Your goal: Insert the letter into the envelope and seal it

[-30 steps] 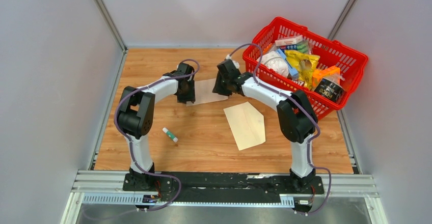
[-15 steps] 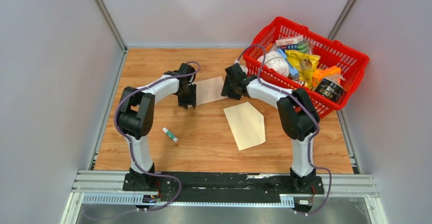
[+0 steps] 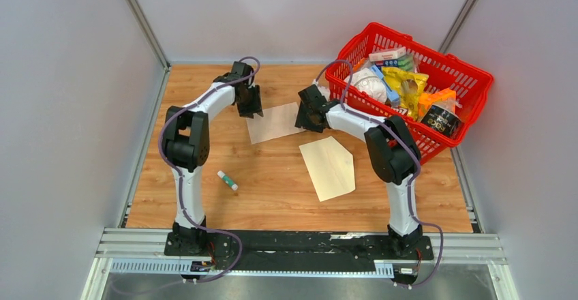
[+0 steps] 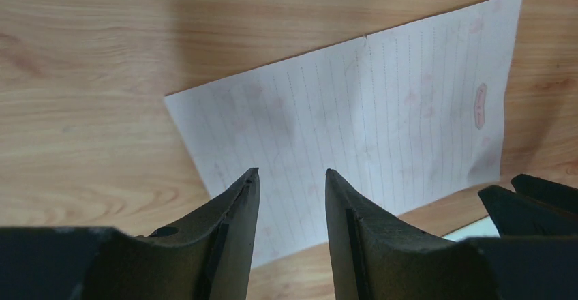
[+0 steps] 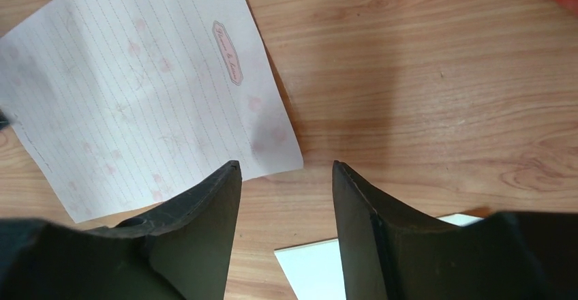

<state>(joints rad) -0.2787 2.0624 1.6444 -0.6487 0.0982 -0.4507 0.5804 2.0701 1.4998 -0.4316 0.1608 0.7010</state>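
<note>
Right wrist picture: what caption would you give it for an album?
Open right gripper over the corner of the lined pink letter, envelope edge peeking in below.

Letter (image 3: 275, 122): pale pink, fine ruled lines, faint pink flower prints, small oval pink label. Envelope (image 3: 328, 167): plain cream-yellow. Table (image 3: 272, 204): orange-brown wood grain. Basket (image 3: 469, 106) at far right corner: red mesh. Glue stick (image 3: 227, 181) near left edge: white, green band.

A wood-grain worktop (image 3: 272, 208) sits boxed by plain grey walls (image 3: 61, 75) at nine, twelve and three o'clock. Slim metal posts (image 3: 141, 19) mark the far corners; a metal rail (image 3: 477, 249) spans six o'clock.
</note>
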